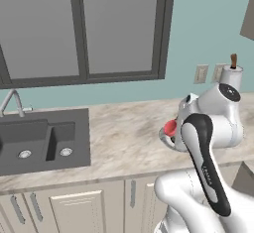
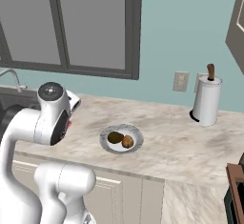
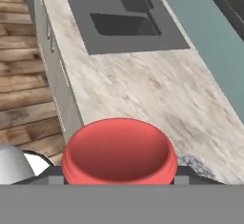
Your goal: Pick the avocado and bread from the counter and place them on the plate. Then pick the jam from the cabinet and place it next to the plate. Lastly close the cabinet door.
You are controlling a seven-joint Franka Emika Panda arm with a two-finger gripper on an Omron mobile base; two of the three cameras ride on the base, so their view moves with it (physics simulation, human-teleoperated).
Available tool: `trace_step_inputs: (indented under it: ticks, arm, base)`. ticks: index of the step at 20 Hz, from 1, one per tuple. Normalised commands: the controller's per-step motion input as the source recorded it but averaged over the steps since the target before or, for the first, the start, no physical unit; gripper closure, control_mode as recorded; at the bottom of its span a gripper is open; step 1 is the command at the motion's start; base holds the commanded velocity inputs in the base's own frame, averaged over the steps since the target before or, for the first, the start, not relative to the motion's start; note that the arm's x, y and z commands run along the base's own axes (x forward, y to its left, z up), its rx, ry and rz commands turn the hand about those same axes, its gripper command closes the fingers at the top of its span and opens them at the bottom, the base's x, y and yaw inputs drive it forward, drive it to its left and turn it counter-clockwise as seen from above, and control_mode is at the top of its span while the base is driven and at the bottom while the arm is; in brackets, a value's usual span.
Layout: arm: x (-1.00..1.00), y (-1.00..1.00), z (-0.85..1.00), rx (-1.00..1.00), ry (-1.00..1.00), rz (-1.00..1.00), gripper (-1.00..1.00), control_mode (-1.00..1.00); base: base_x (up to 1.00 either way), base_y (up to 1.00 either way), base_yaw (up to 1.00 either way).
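Note:
My gripper (image 3: 119, 176) is shut on the jam (image 3: 118, 152), a jar whose round red top fills the lower middle of the hand view. In the left base view the jam (image 1: 170, 127) hangs high above the counter (image 1: 124, 133), over the left rim of the plate (image 1: 165, 141), mostly behind my arm. The plate (image 2: 137, 133) lies mid-counter in the right base view, with the dark green avocado (image 2: 114, 137) and the orange-brown bread (image 2: 127, 142) side by side on it. A dark panel (image 2: 236, 27) at the upper right belongs to the cabinet; whether it is the door I cannot tell.
A dark grey sink (image 1: 39, 140) with a faucet (image 1: 12, 100) is set into the counter at the left. A paper towel roll (image 2: 207, 101) stands by the back wall at the right. A window (image 1: 82, 26) spans the wall. A dark appliance corner (image 2: 234, 189) shows at the lower right.

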Motion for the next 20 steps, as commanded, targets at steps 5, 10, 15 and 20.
trace_step_inputs:
  ticks: [5, 10, 15, 20]
  arm:
    - [0.0, 0.0, -0.52, -0.14, -0.07, 0.49, 1.0, -1.0]
    - [-0.01, 0.0, -0.51, -0.05, -0.06, 0.31, 1.0, -1.0]
    - [0.1, 0.01, -0.08, 0.01, -0.03, -0.04, 1.0, -1.0]
    - [0.15, 0.03, -0.25, 0.05, -0.01, -0.17, 1.0, -1.0]
  base:
    - [0.0, 0.0, 0.0]
    - [0.0, 0.0, 0.0]
    - [0.0, 0.0, 0.0]
    - [0.0, 0.0, 0.0]
